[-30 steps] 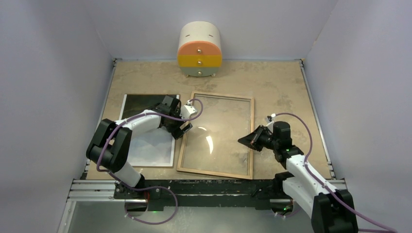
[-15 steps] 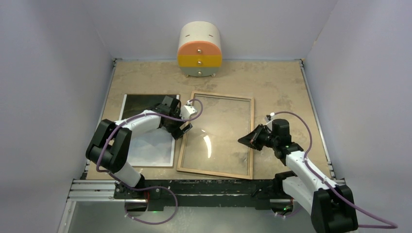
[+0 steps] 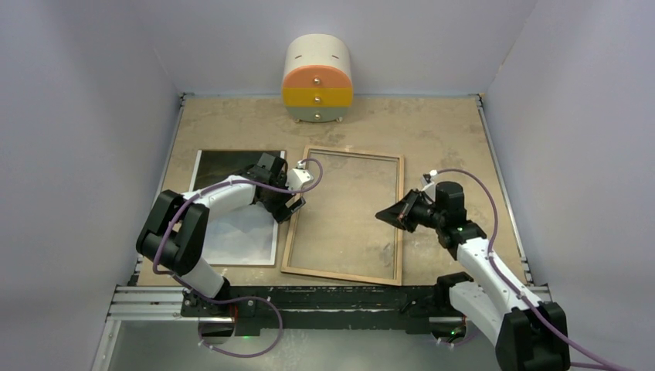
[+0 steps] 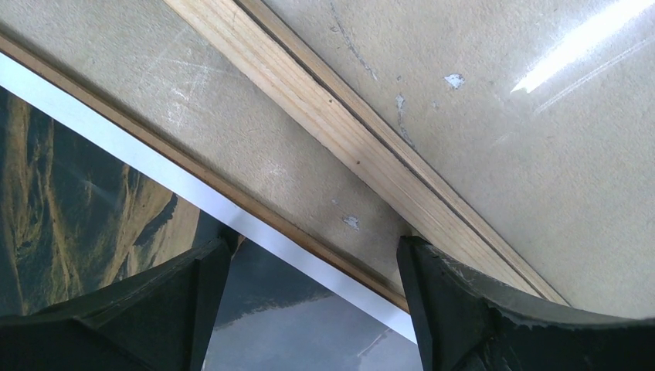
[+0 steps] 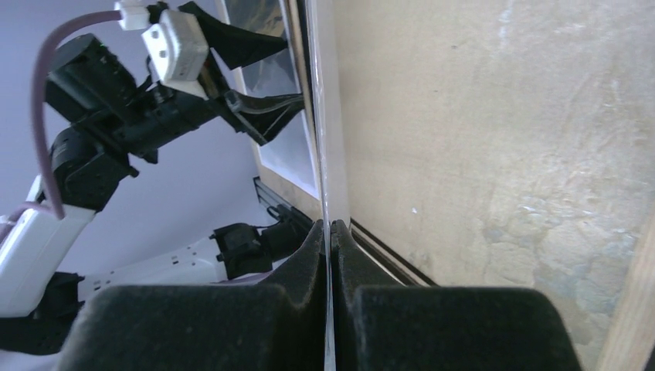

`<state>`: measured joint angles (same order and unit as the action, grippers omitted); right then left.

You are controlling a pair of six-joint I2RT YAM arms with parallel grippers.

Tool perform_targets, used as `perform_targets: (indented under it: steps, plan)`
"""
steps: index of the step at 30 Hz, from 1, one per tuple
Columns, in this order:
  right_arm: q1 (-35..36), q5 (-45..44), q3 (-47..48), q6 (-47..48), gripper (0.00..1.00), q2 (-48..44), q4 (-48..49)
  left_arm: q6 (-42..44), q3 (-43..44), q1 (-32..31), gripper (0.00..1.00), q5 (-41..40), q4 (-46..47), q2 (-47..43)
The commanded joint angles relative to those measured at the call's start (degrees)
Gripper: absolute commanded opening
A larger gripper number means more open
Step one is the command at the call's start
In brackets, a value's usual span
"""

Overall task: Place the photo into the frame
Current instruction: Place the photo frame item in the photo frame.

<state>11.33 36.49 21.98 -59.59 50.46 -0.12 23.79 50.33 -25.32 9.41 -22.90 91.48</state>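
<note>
Right gripper (image 3: 381, 214) had crept toward the far end of the frame (image 3: 341, 272) since the prior view, and the glare streak on the glass pane (image 3: 344, 224) was gone; left arm approx. unchanged.

Frame lay back-up, wood side showing. Photo (image 3: 246, 236) lay flat, image-up, just beside frame's left rail, not touching it and not yet in frame.

Right jaws were together, pinching a thin clear edge just inside frame's right rail. Judged to be the pane, raised a little.

Left gripper (image 4: 313, 251) hung low over the strip btwn photo and frame's left rail, jaws wide apart, gripping nothing.

Step in hand, est.: frame prep, w/ photo pickup pending. Next move req'd: left jaws to catch photo's thin white edge nearest frame w/o creasing, then carry it over the rail.
</note>
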Motion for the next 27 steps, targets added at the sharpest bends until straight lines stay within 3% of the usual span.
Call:
perform_targets:
  steps: [1, 27]
  plan:
    - [2.2, 3.2, 4.2, -2.3, 0.00, -0.6, -2.4, 0.4, 0.4, -0.7, 0.84, 3.6, 0.3, -1.6]
    - [4.4, 0.5, 3.4, -3.1, 0.00, -2.5, -6.6, 0.4, 0.3, -0.7, 0.84, 3.5, 0.7, -1.8]
